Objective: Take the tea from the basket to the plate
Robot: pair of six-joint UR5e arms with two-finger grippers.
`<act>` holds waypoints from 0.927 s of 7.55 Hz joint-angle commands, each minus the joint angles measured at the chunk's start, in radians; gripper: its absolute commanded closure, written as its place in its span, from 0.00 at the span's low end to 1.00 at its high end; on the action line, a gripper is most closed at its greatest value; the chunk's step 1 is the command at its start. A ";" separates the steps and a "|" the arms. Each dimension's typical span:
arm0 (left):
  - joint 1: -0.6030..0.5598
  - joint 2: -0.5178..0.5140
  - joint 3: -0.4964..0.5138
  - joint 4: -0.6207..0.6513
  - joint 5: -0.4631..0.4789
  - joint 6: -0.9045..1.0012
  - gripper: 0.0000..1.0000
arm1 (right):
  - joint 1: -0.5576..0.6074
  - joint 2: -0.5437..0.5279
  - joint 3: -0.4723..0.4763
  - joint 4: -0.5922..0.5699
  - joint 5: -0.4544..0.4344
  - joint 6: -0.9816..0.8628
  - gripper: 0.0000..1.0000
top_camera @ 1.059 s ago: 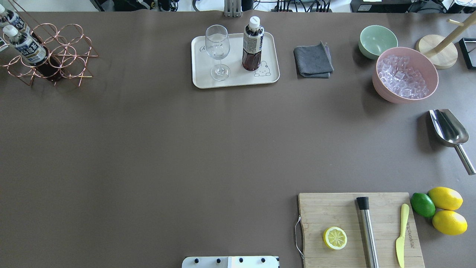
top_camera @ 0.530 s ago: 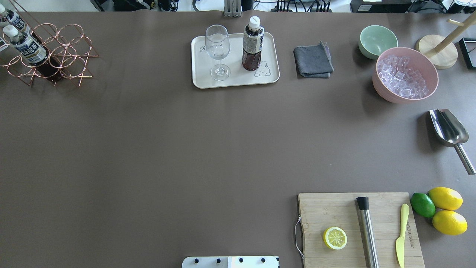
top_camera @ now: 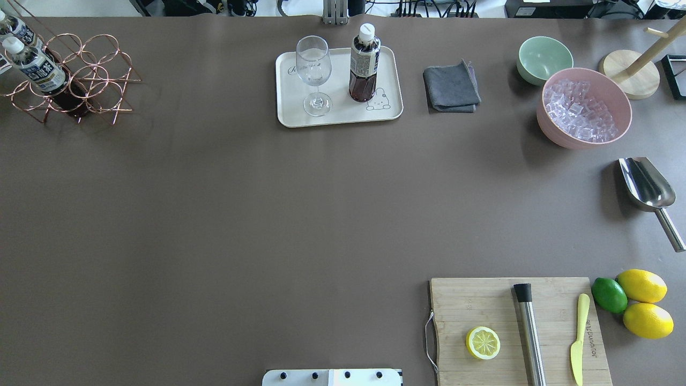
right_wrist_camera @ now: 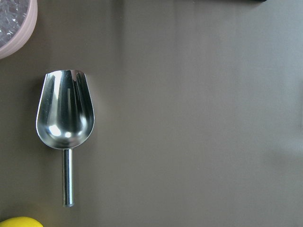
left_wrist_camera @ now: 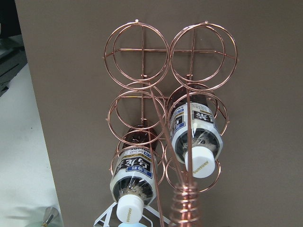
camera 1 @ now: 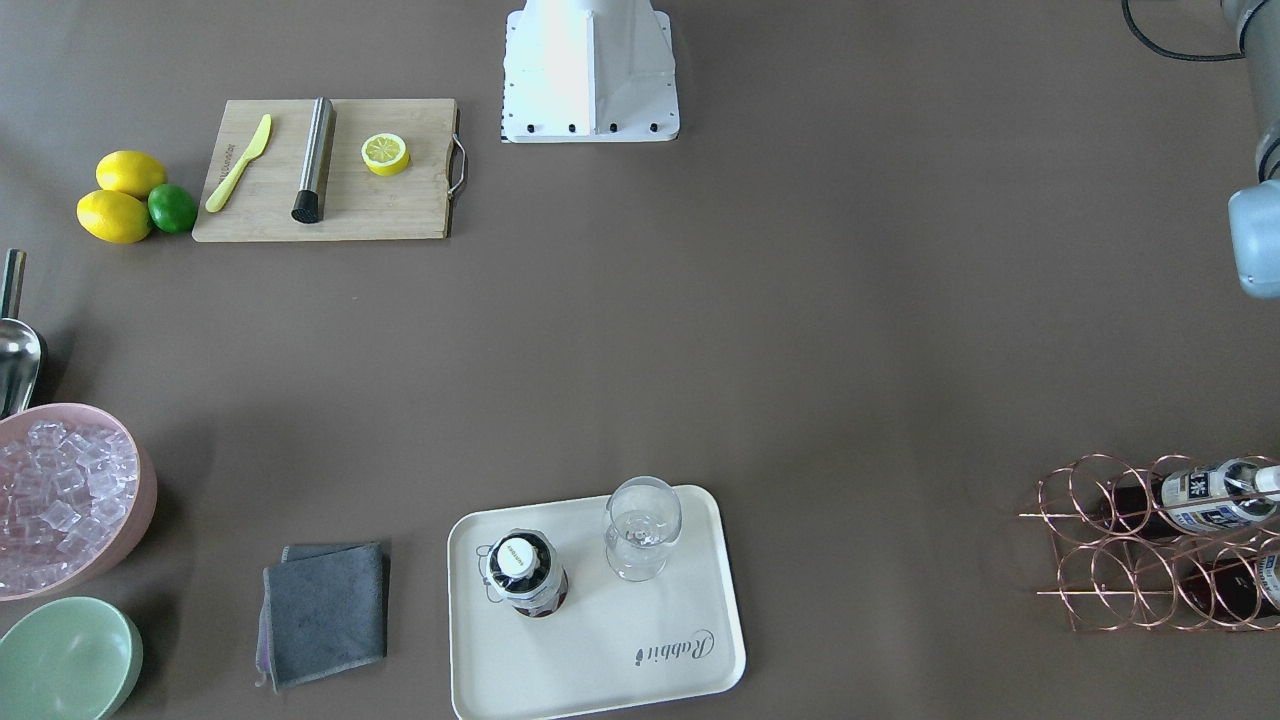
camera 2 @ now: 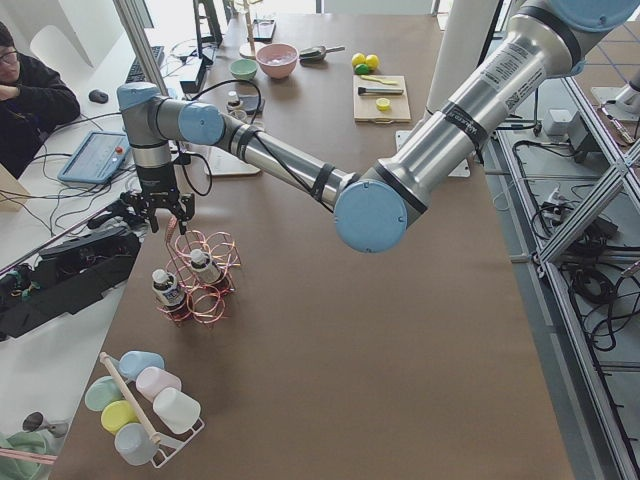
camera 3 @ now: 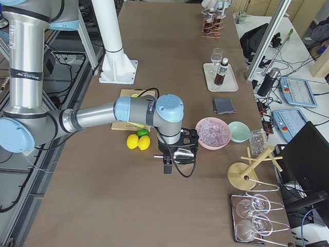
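One tea bottle [top_camera: 364,69] with a white cap stands upright on the cream plate [top_camera: 343,117], beside a clear glass [top_camera: 313,69]. It also shows in the front-facing view [camera 1: 525,570]. The copper wire basket [top_camera: 96,59] sits at the table's far left corner. Two alike bottles [left_wrist_camera: 135,175] [left_wrist_camera: 196,132] lean in its rings. My left gripper [camera 2: 163,215] hangs just above the basket's tall handle. It is opening. My right gripper [camera 3: 168,164] hovers over a steel scoop [right_wrist_camera: 66,111]. It is open.
A pink bowl of ice [top_camera: 549,131], a pale green bowl [top_camera: 544,59] and a grey cloth [top_camera: 451,88] lie at the far right. A cutting board [top_camera: 482,305] holds a lemon half, a muddler and a knife. A mug rack [camera 2: 140,400] stands beyond the basket.
The two bottles in the basket have shifted very slightly to the left. The bottle on the plate, the glass and everything else have not moved.
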 commanded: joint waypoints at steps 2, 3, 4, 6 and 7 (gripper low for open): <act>-0.017 0.008 0.001 -0.006 -0.003 -0.001 0.02 | -0.001 0.001 -0.005 0.001 0.001 0.000 0.00; -0.023 0.009 -0.004 -0.003 -0.025 0.001 0.02 | 0.000 0.001 -0.005 0.001 0.001 0.000 0.00; -0.046 0.009 -0.007 0.006 -0.039 0.005 0.02 | -0.001 0.001 -0.008 0.003 0.001 0.000 0.00; -0.113 0.021 -0.088 0.079 -0.052 0.008 0.02 | -0.001 0.001 -0.010 0.003 0.001 0.000 0.00; -0.132 0.094 -0.213 0.125 -0.069 0.008 0.02 | -0.001 0.001 -0.008 0.003 0.001 0.000 0.00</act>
